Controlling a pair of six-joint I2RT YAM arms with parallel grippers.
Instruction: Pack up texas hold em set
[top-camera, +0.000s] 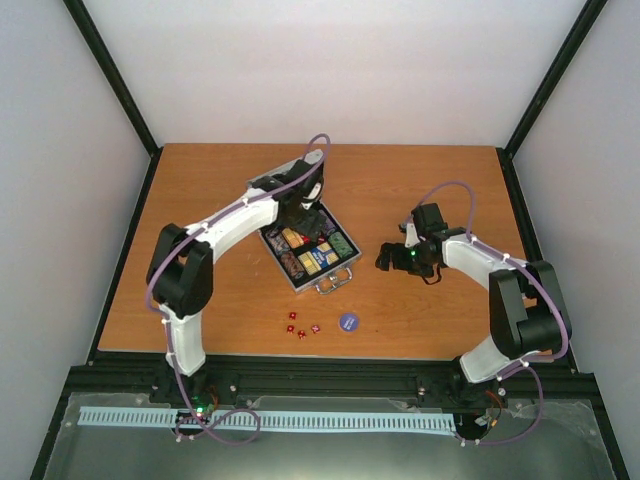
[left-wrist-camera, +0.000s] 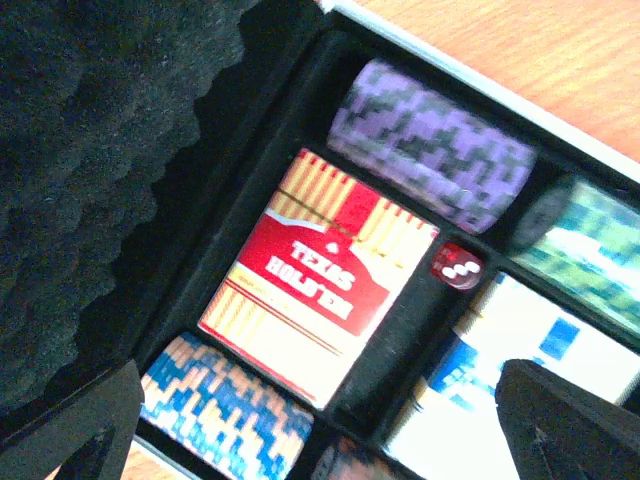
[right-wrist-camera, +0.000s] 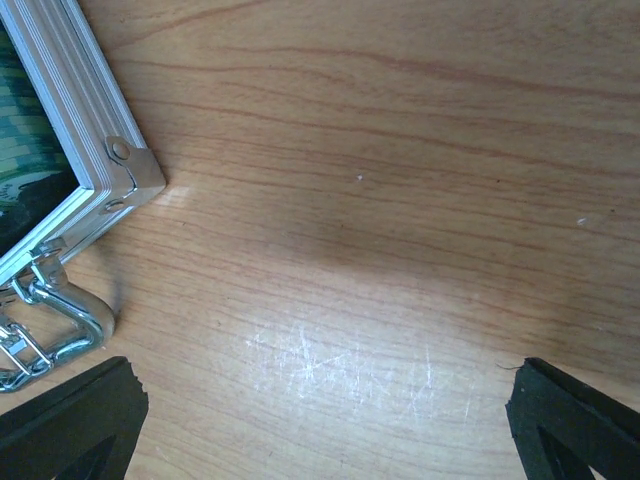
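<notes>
**A:** Where does the set stand?

**B:** The silver case (top-camera: 320, 279) lies open on the bench (top-camera: 200, 200). The chip stacks (left-wrist-camera: 430, 140) and the card box (left-wrist-camera: 320, 275) are in their slots, and one red die (left-wrist-camera: 456, 266) sits in the channel just beside the box. A few more dice (top-camera: 292, 327) and the blue disc (top-camera: 348, 321) lie loose on the bench, just in front of the case's handle (right-wrist-camera: 50, 320).

**A:** And the arms?

**B:** The left end effector (left-wrist-camera: 320, 430) hangs over the inside of the case, jaws spread wide, gripping nothing. The right end effector (right-wrist-camera: 320, 420) is just to the right of the case, low over bare wood, equally wide open and empty.

**A:** What could go wrong?

**B:** The loose dice worry me most. They're tiny, so a pinch slightly off-centre could flick one away from the case. The disc lies flat, so fingers may skate over it. And as the left end effector lifts out, it might catch the foam-lined lid (left-wrist-camera: 90, 150) and swing it shut or shove the case.
</notes>
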